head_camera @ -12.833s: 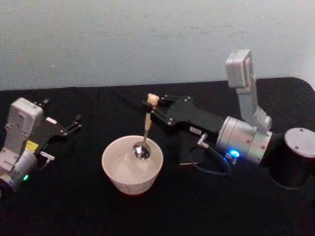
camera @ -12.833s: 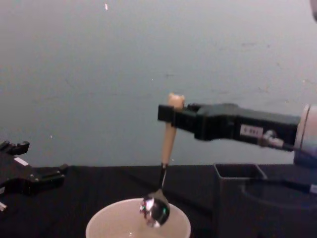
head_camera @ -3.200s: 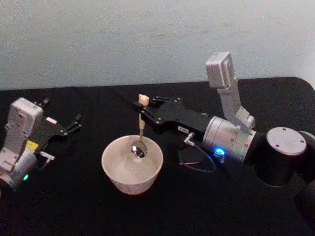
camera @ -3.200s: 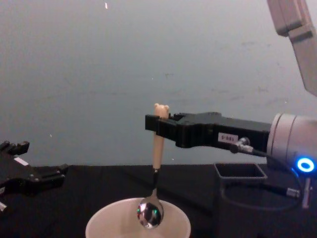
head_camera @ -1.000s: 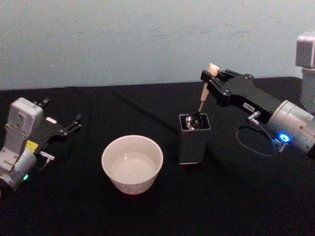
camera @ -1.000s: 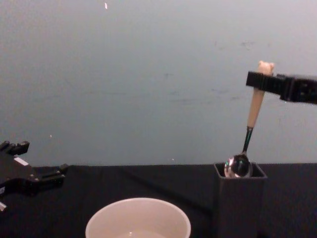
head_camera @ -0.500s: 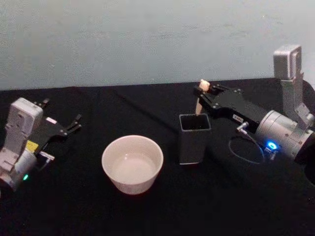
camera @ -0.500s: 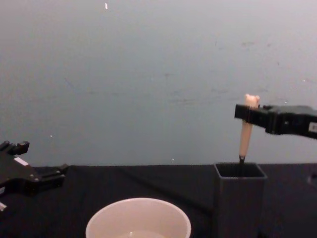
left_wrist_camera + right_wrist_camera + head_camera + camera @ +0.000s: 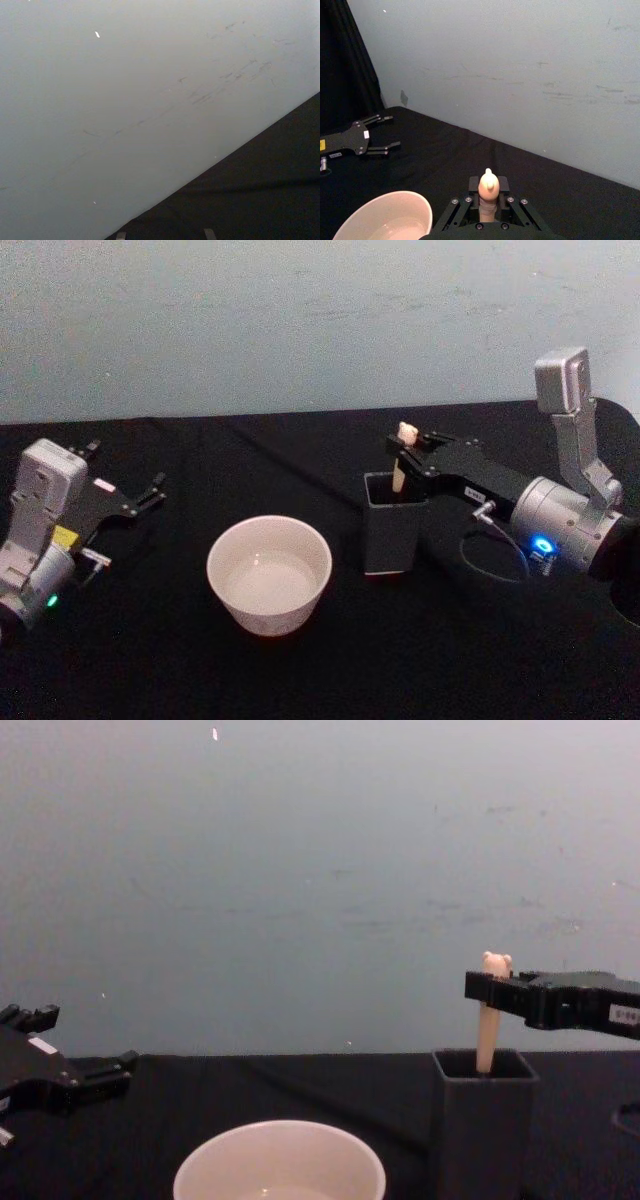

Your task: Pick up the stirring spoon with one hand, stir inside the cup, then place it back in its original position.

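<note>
Nearest to you on the black worktop (image 9: 300,680) sits the cup (image 9: 268,574), wide and cream-white, upright, with what looks like a little clear liquid at its bottom. In the chest view its rim (image 9: 279,1160) shows low in the middle, and the right wrist view catches part of it as well (image 9: 385,216).

Just beside the cup, toward your right and apart from it, stands the holder (image 9: 392,522), dark grey and square-sided, upright, its open mouth facing up. From the chest view you see it from the side (image 9: 483,1120), taller than the cup's rim.

The stirring spoon (image 9: 401,458) stands in that holder, leaning slightly. Its shaft and bowl are down inside the walls, and its beige handle with the bear head rises above the rim (image 9: 489,1023).

Your right tool (image 9: 408,447) reaches in from the right, level above the holder's mouth, and its fingers are closed on the spoon's handle just under the bear head. The right wrist view shows the handle pinched between the two black fingers (image 9: 488,192).

Farther to your left, well apart from the cup, your left tool (image 9: 140,495) rests low over the worktop with its fingers spread and nothing between them; it shows at the chest view's left edge (image 9: 70,1085).

Behind everything stands a pale wall (image 9: 300,320).
</note>
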### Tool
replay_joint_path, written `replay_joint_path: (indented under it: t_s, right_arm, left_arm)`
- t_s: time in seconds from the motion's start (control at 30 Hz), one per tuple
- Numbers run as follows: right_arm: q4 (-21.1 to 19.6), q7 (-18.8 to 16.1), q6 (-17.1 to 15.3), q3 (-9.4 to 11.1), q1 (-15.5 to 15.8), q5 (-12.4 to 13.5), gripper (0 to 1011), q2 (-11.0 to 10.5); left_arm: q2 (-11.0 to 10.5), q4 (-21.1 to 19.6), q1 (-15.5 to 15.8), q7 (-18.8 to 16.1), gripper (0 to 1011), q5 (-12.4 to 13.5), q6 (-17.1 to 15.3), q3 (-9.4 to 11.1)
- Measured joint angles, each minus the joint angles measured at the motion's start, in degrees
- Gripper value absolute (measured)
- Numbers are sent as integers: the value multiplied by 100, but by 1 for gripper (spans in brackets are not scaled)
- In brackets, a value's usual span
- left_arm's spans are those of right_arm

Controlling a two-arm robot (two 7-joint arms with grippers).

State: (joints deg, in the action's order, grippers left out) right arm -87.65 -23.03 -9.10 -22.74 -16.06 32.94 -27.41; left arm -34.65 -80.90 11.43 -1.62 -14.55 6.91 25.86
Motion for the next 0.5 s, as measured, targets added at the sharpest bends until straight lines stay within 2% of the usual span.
replay_joint_path:
  t_s: [0.5]
  right_arm:
    - [25, -10, -137, 28, 73, 143, 214, 0]
  left_arm:
    - [0, 0, 0, 0, 1001, 0, 0, 0]
